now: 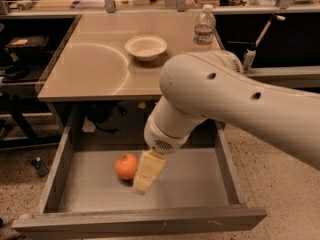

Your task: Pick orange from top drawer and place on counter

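The orange lies on the flat grey floor of the top drawer. The drawer is pulled out and open. The orange is just beside the gripper, on its left as the camera sees it. They are so close that one cannot tell if they touch.

The gripper hangs down inside the drawer, tipped a little, with its pale yellow tip low near the drawer floor. One cannot tell if the gripper is wide or narrow. The orange shows next to it, round and whole.

From the gripper, the big white arm goes up and off to the right side of the view. It is fat and smooth with small dark holes.

The drawer's front panel is below the gripper in the view, closer to the camera.

Above and behind the gripper is the shiny tan counter. A white bowl sits on it, well away from the gripper. A water bottle stands on the counter too, farther back and to the right of the bowl.
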Available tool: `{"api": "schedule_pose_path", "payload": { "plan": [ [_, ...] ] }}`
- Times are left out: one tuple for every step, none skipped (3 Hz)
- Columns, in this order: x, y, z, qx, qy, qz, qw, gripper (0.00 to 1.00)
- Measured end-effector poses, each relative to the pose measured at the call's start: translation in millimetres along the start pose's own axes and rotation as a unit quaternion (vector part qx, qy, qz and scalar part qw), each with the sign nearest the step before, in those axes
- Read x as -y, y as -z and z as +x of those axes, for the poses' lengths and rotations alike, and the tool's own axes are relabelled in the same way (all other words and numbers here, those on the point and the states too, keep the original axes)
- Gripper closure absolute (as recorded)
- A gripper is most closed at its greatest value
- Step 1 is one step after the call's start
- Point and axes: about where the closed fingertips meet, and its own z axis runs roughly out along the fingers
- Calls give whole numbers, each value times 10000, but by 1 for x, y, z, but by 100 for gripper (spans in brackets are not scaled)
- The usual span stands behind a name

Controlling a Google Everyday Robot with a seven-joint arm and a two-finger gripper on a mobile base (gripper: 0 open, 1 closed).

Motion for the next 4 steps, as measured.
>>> {"api": "schedule_pose_path", "payload": {
  "plan": [
    [6, -27, -35, 399, 156, 122, 9990, 0],
    [10, -26, -40, 486, 157, 204, 9985, 0],
    [9, -29, -37, 567, 137, 208, 9981, 0],
    [17, -57, -34, 410, 94, 350, 9985, 0]
  ]
}}
